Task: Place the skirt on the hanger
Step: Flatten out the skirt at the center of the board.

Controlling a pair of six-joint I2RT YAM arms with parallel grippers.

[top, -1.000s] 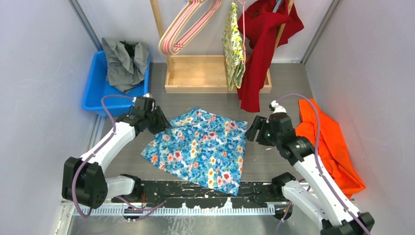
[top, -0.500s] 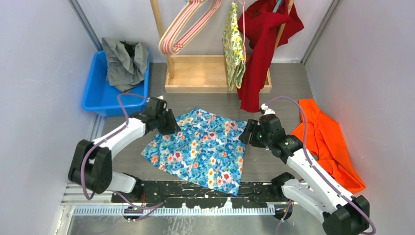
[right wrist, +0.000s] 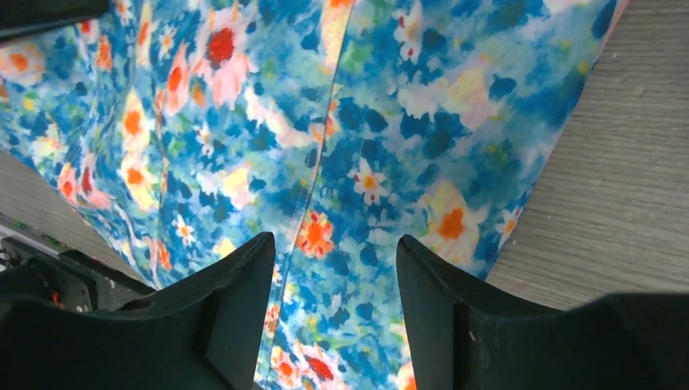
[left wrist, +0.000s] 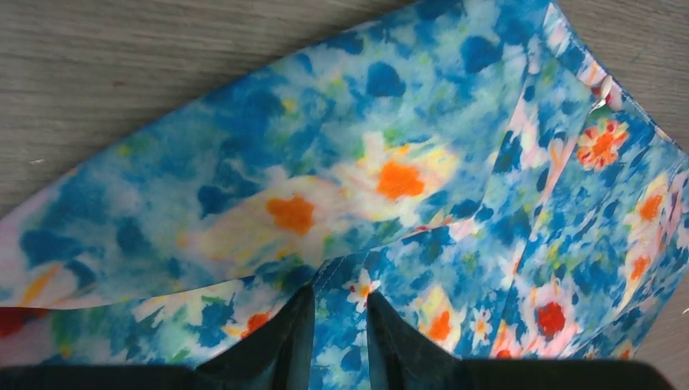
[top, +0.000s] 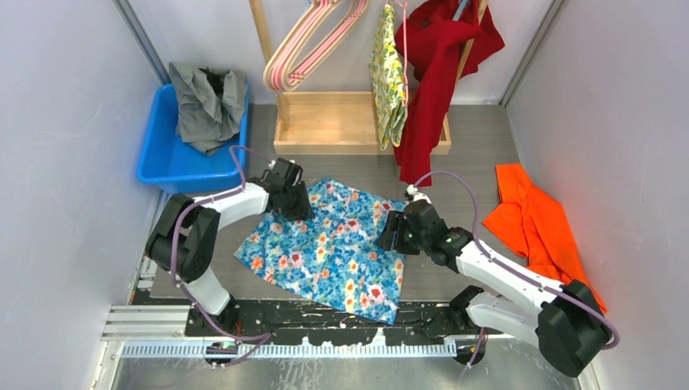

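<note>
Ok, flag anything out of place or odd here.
The orange garment lies crumpled against the right wall, off any hanger. A grey cloth spills over the blue bin rim. The floral skirt lies flat, undamaged.

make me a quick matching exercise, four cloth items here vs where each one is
Items
1. floral skirt
2. grey cloth
3. orange garment
4. red garment

Places
a. heaped in the blue bin
b. hanging at the wooden rack
c. spread flat, centre of the scene
d. crumpled near the right wall

Pairs: 1-c, 2-a, 3-d, 4-b
</note>
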